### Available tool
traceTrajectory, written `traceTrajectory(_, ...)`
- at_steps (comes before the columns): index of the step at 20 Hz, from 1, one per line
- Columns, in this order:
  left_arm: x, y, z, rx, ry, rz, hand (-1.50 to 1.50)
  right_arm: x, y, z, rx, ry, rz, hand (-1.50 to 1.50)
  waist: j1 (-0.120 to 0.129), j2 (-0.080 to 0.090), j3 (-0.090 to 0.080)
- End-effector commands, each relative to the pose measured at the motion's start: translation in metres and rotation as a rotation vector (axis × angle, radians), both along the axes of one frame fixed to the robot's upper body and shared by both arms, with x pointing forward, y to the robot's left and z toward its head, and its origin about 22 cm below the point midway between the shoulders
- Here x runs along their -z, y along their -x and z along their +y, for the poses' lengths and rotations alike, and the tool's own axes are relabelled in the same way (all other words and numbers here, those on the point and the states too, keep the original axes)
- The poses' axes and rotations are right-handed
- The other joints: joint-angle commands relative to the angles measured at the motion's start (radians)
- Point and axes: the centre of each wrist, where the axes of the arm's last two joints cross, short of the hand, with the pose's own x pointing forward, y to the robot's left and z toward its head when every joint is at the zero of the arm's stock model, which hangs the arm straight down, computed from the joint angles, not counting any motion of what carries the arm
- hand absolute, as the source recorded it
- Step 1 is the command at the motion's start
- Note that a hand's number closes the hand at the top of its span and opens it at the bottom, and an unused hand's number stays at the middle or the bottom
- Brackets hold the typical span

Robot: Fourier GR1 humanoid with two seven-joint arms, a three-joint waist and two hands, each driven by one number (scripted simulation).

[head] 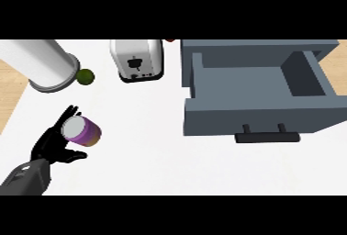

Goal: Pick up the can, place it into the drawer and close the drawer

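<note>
Left hand (55,143) at lower left of the head view, fingers and thumb still spread open around the purple can (82,131), which sits with its pale lid tilted up and toward the hand. Right hand not in view.

Can lies well apart from the grey drawer (261,103), which stands pulled open at right, its cavity bare as far as can be seen, dark handle (267,137) on the near face. Behind: white toaster (137,59), a large white cylinder (42,64), a green lime (85,76) just beside that cylinder's base.

Judgement: step in hand is securing and lifting the can. Lift straight up before travelling right, keep the can level, cross above the drawer's front wall rather than into it, and lower into the open cavity before letting go. Closing follows by pushing at the handle face.
</note>
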Motion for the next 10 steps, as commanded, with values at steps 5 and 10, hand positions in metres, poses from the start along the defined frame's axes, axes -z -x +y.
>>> traceTrajectory(5, -0.005, -0.020, -0.019, 0.023, 0.090, -0.019, 1.50, 0.011, 0.002, -0.001, 0.007, -0.005, -0.003, -1.50, 0.000, 0.000, 0.000)
traceTrajectory(10, -0.003, -0.019, -0.019, 0.130, 0.175, 0.005, 1.50, 0.005, 0.005, 0.006, 0.001, -0.010, 0.007, -1.50, 0.002, -0.001, 0.001)
